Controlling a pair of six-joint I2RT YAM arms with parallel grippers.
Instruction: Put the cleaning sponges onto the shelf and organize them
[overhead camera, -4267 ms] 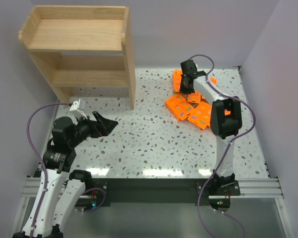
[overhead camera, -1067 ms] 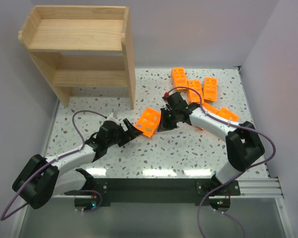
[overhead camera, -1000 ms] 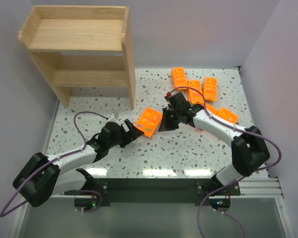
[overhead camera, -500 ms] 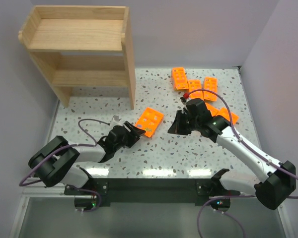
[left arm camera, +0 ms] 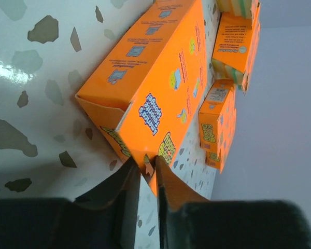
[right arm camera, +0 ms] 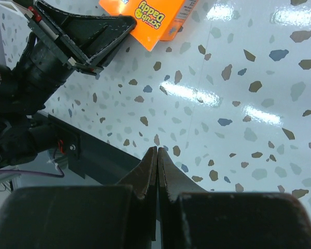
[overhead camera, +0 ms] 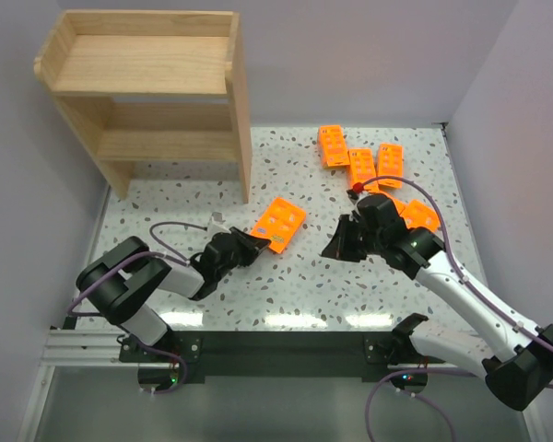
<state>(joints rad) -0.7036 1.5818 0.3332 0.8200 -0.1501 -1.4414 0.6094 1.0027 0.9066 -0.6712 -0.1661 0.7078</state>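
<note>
Sponge pack (left arm camera: 155, 88), flat glossy orange cardboard

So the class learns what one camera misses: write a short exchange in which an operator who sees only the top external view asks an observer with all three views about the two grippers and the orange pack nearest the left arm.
Operator: From above, the left gripper meets the sponge pack. Is the pack actually gripped?
Observer: Yes. The left wrist view shows the jaws closed on the pack's near corner.
Operator: Is the right gripper carrying anything?
Observer: No. Its wrist view shows the jaws pressed together with nothing between them, above the speckled table.
</note>
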